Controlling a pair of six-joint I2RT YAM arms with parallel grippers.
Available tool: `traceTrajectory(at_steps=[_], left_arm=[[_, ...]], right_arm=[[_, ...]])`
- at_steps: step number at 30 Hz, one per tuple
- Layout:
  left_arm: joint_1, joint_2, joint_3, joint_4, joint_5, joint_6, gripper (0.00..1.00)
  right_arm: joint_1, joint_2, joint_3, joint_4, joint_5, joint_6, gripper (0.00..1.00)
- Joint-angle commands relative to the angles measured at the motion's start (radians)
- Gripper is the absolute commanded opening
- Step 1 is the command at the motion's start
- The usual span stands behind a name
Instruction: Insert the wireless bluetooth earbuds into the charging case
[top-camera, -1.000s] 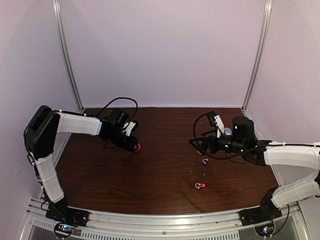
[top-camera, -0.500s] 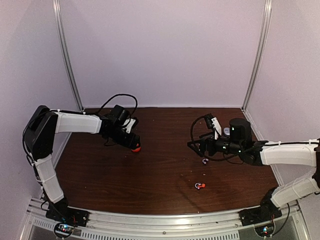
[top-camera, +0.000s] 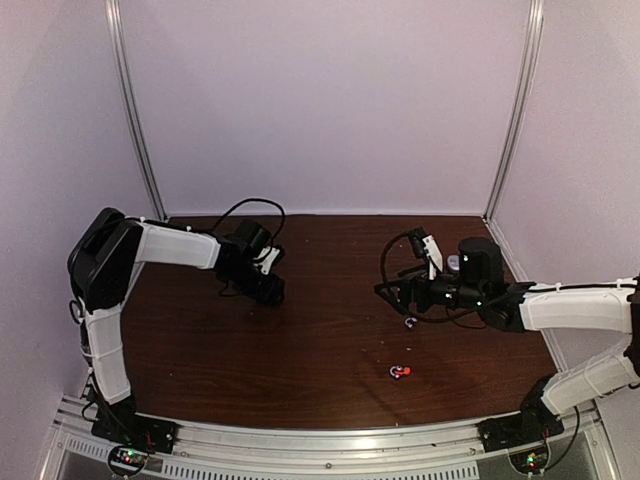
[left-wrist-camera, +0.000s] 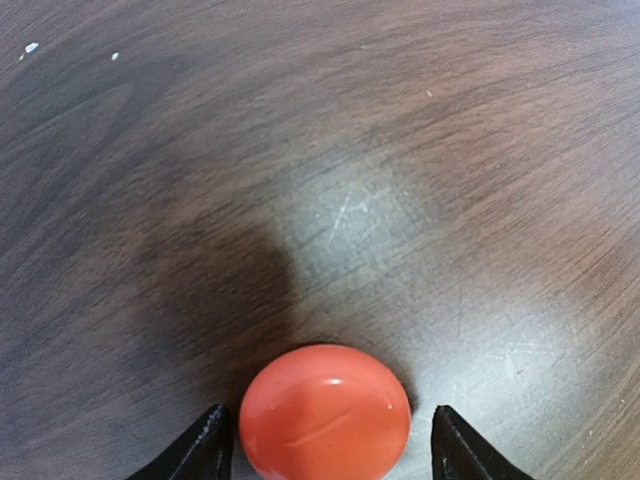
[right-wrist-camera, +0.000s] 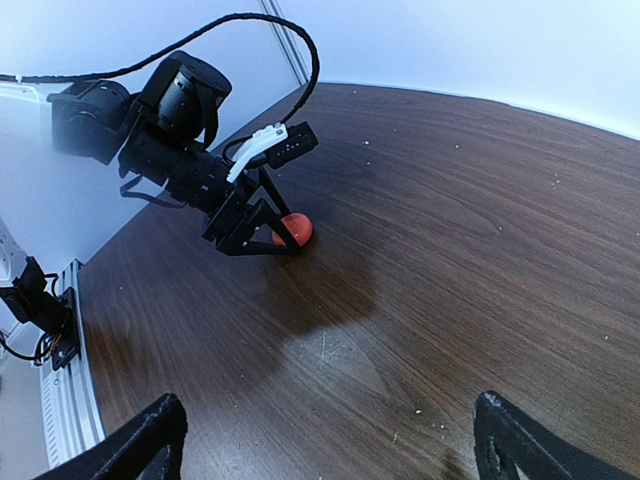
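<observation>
The charging case (left-wrist-camera: 325, 412) is a round, glossy red dome lying on the dark wooden table. My left gripper (left-wrist-camera: 330, 445) is open and straddles it, with a black fingertip (left-wrist-camera: 212, 440) on each side and a small gap at the right. The right wrist view shows the case (right-wrist-camera: 295, 229) under the left gripper (right-wrist-camera: 262, 238). From above, the left gripper (top-camera: 270, 292) hides the case. A silvery earbud (top-camera: 410, 322) and a red earbud (top-camera: 400, 372) lie on the table near my right gripper (top-camera: 392, 290), which is open wide with nothing between its fingers (right-wrist-camera: 150, 440).
White walls with metal posts (top-camera: 135, 110) close in the table's back and sides. A black cable (top-camera: 245, 205) loops over the left wrist. The arms' base rail (top-camera: 320, 445) runs along the near edge.
The left gripper has opened and moved over the red case, which showed beside its tip before and is now hidden in the top view. The right arm shifted slightly left.
</observation>
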Motion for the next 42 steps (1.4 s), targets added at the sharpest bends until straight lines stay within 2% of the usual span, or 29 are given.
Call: traceTrajectory(at_steps=[1, 7, 13, 16, 19, 27, 34, 42], left_arm=[[-0.014, 0.032, 0.052, -0.005, -0.047, 0.005, 0.67], [-0.033, 0.071, 0.083, -0.045, -0.132, 0.005, 0.60], [-0.050, 0.037, 0.072, -0.050, -0.138, -0.020, 0.46], [-0.067, -0.014, 0.055, -0.001, -0.102, -0.064, 0.40], [-0.099, -0.086, 0.026, 0.078, -0.007, -0.141, 0.36], [-0.218, -0.188, 0.019, 0.198, -0.002, -0.370, 0.36], [-0.273, -0.235, -0.025, 0.331, -0.011, -0.554, 0.38], [-0.312, -0.248, -0.052, 0.429, -0.033, -0.660, 0.39]], right_arm=[[-0.006, 0.015, -0.012, 0.032, 0.004, 0.015, 1.00], [-0.006, 0.009, -0.018, 0.035, 0.006, 0.017, 1.00], [-0.005, 0.026, -0.025, 0.051, -0.004, 0.013, 1.00], [0.008, 0.055, -0.056, 0.138, 0.002, 0.040, 1.00], [0.021, 0.116, -0.096, 0.285, 0.023, 0.114, 1.00], [0.149, 0.281, -0.016, 0.419, 0.173, 0.207, 0.93], [0.240, 0.348, 0.033, 0.562, 0.303, 0.250, 0.87], [0.294, 0.427, 0.076, 0.645, 0.400, 0.265, 0.82]])
